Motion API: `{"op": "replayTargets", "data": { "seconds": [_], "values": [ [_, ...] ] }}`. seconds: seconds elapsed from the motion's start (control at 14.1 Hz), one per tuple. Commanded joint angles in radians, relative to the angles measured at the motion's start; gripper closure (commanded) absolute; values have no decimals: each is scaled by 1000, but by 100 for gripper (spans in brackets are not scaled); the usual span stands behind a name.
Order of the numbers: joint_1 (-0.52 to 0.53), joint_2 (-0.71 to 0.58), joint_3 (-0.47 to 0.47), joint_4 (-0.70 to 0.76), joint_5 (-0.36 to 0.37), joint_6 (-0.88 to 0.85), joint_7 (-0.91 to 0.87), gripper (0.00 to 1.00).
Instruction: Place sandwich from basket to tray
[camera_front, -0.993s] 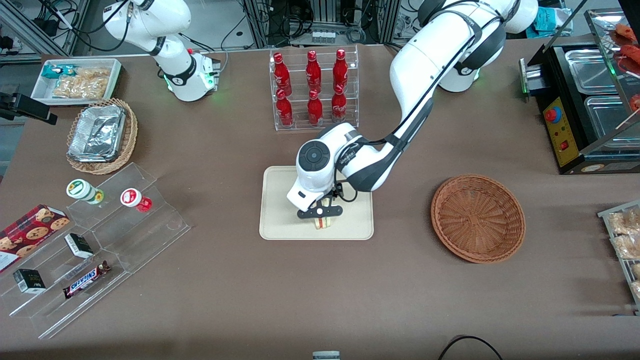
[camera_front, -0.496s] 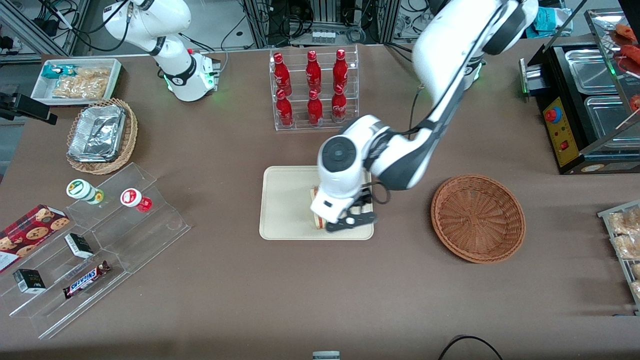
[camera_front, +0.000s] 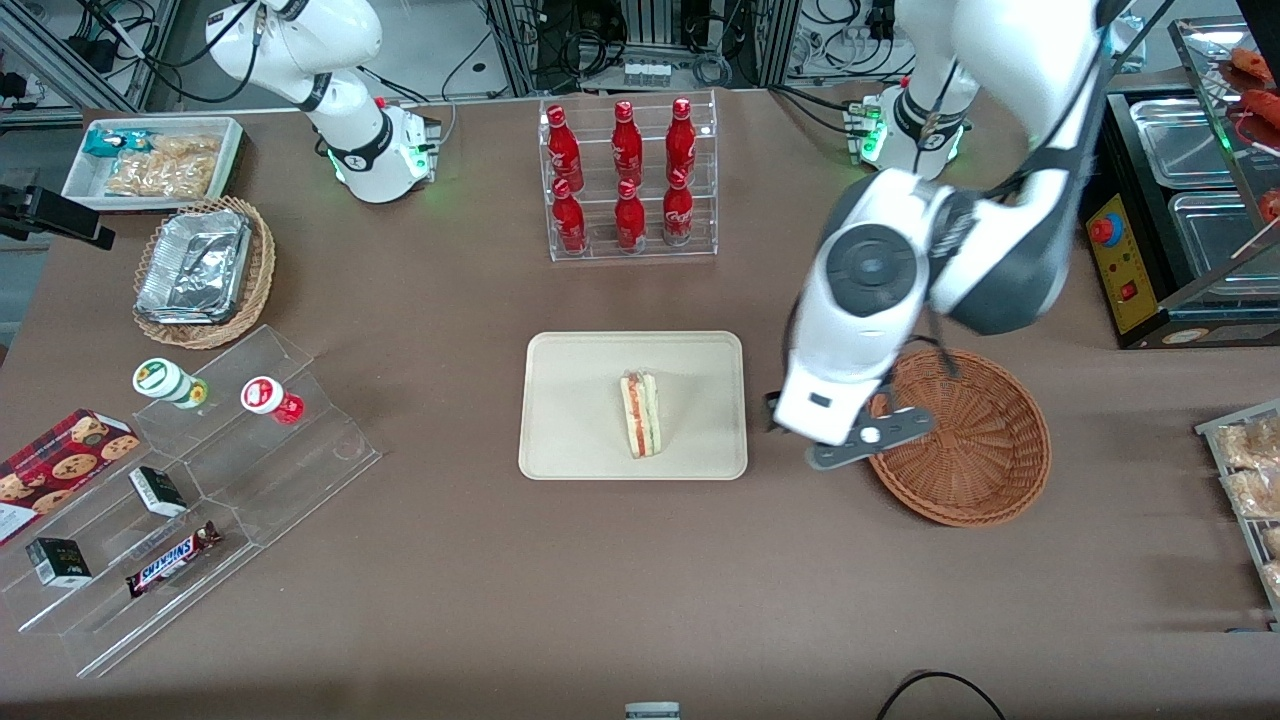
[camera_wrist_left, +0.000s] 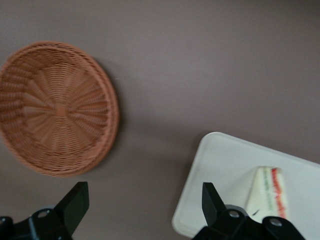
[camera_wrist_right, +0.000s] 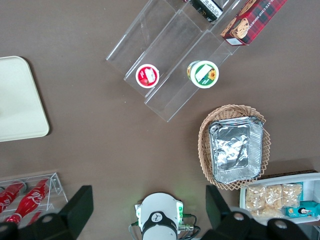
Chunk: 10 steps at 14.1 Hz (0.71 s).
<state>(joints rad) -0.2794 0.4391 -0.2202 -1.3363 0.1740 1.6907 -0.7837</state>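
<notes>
The sandwich (camera_front: 640, 414) lies on the cream tray (camera_front: 570, 400), a pale wedge with red and green filling along its cut edge; the left wrist view shows the sandwich (camera_wrist_left: 268, 193) on the tray (camera_wrist_left: 220, 165) too. The reddish-brown wicker basket (camera_front: 965, 440) holds nothing, as the wrist view of the basket (camera_wrist_left: 55, 107) confirms. My gripper (camera_front: 868, 440) hangs high above the table between tray and basket, over the basket's rim nearest the tray. It is open with nothing between its fingers (camera_wrist_left: 75, 202).
A clear rack of red bottles (camera_front: 628, 180) stands farther from the front camera than the tray. A black appliance with steel pans (camera_front: 1165, 200) sits at the working arm's end. Stepped acrylic shelves with snacks (camera_front: 190, 470) and a foil-container basket (camera_front: 200, 270) lie toward the parked arm's end.
The gripper left the sandwich on the tray, rose, and swung toward the basket at the working arm's end. The sandwich stays lying on the tray.
</notes>
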Motion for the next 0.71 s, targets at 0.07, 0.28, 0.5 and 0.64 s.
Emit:
{"op": "replayTargets", "data": {
  "seconds": [0.07, 0.28, 0.5, 0.64],
  "values": [
    [178, -126, -5, -43, -88, -145, 315, 0],
    [284, -189, -2, -40, -97, -253, 484, 0],
    [370, -253, -1, -38, -142, -340, 615, 0],
    [407, -264, -2, -6, -145, -406, 652, 0]
  ]
}}
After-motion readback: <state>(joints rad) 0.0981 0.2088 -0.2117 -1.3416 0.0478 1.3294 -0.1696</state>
